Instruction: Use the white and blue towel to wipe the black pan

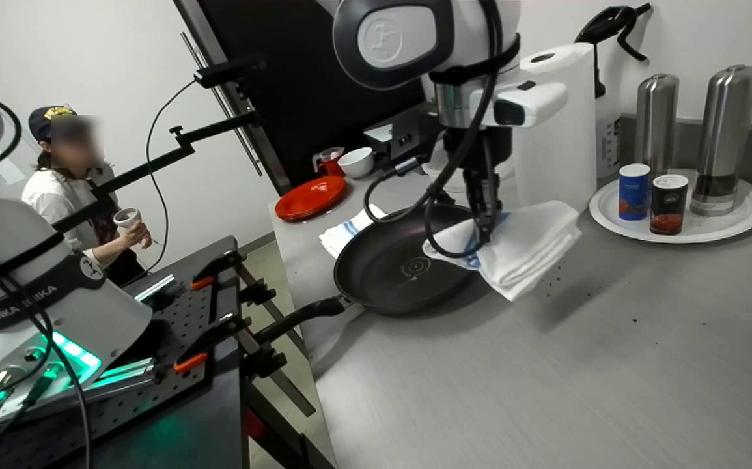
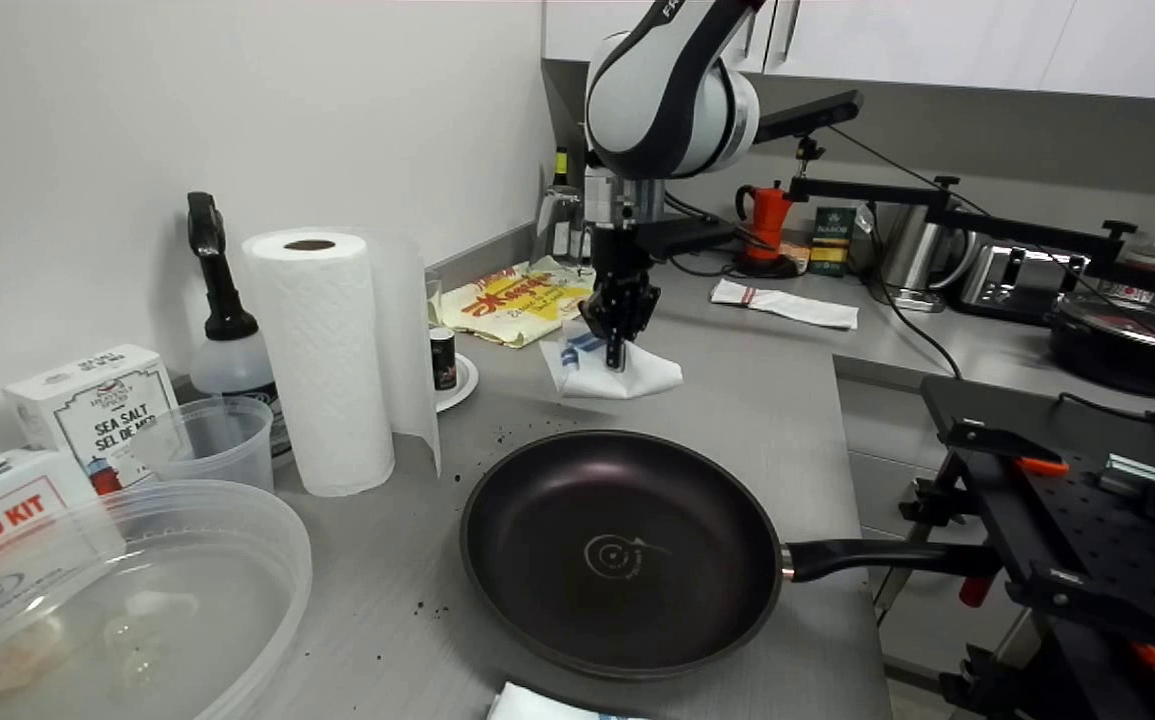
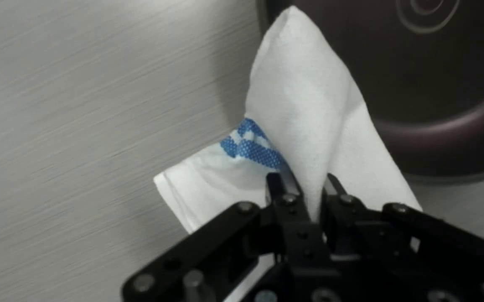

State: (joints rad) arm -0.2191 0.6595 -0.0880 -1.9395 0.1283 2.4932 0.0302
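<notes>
Running along a wall (image 2: 337,120), the table (image 1: 545,391) carries the black pan (image 2: 627,500), its handle (image 2: 887,555) jutting past the edge opposite the wall. A white plate (image 1: 750,205) sits near the wall edge. The jaws, nearly together, grip the white and blue towel (image 1: 532,247) above the table, beside the pan but apart from it.

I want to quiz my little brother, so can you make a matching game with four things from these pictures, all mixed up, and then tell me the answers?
Things:
1. gripper
2. black frying pan
3. paper towel roll
4. moka pot

Clues:
A. orange-red
B. white, standing on end
C. closed on a white and blue towel
D. on the counter, with its handle poking out past the edge

Right pairs: 1-C; 2-D; 3-B; 4-A.
</notes>
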